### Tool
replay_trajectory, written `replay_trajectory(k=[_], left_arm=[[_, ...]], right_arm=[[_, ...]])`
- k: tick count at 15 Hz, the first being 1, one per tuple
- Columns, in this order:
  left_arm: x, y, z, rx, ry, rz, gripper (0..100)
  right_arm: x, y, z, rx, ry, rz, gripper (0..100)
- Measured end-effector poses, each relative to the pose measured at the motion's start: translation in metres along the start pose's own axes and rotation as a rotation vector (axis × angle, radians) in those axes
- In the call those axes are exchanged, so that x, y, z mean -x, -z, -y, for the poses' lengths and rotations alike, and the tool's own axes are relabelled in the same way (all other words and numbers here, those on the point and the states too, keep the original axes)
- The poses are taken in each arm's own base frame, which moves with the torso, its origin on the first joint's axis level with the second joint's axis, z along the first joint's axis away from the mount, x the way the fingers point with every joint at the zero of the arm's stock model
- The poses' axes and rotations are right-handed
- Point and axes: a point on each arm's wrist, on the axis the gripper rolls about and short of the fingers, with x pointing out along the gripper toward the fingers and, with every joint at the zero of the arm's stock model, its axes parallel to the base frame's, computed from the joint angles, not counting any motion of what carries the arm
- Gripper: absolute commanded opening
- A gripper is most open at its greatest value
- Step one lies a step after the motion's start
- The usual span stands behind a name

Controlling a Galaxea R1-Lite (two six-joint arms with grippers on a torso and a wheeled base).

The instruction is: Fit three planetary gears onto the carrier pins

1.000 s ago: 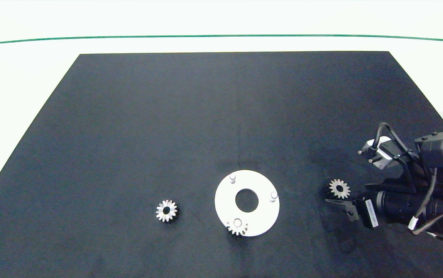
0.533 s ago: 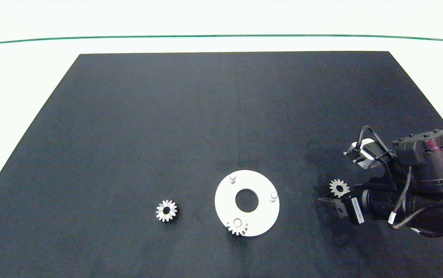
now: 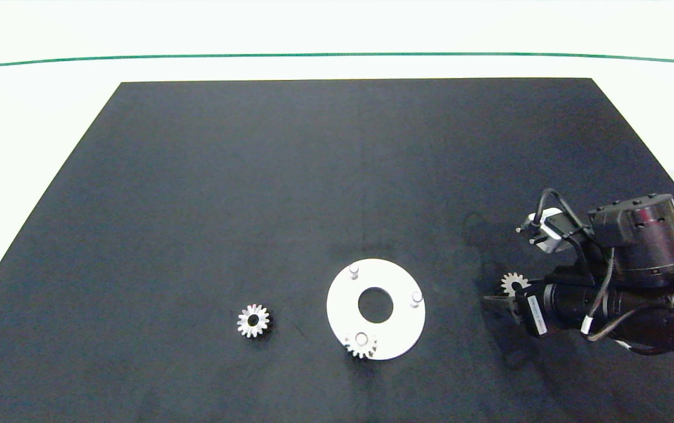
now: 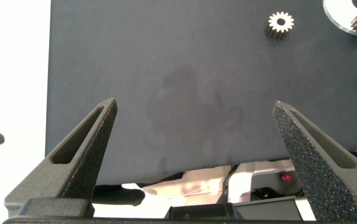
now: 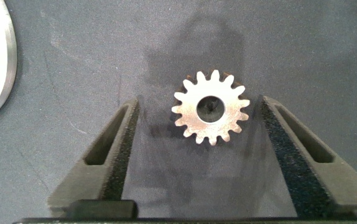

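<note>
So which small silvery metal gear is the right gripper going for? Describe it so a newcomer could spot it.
Start at the flat white ring-shaped disc on the black mat. Look toward the dark right arm: the small silvery toothed gear lies flat there between the open fingers of the right gripper. The other loose gear lies alone across the disc, and a third sits on a pin.

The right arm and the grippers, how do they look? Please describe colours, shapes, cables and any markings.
The right arm is dark, built of round cylindrical segments, with black cables looped over it and a small silvery-white block on top. A white label with small print wraps its wrist. The right gripper and the left gripper each have two grey wedge-shaped fingers with rough, grainy inner pads.
</note>
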Motion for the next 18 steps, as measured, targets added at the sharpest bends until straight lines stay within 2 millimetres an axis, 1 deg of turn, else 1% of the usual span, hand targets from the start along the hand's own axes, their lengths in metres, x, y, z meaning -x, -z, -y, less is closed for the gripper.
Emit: replay_trajectory(k=[2, 18], left_arm=[[-0.0001, 0.0001, 0.0, 0.0, 0.0, 0.0, 100], [-0.0008, 0.0009, 0.0001, 0.0, 0.001, -0.005, 100]], right_arm=[[-0.001, 0.0001, 0.0008, -0.002, 0.003, -0.003, 70], [-0.0071, -0.0028, 0.0065, -0.018, 0.002, -0.008, 37]])
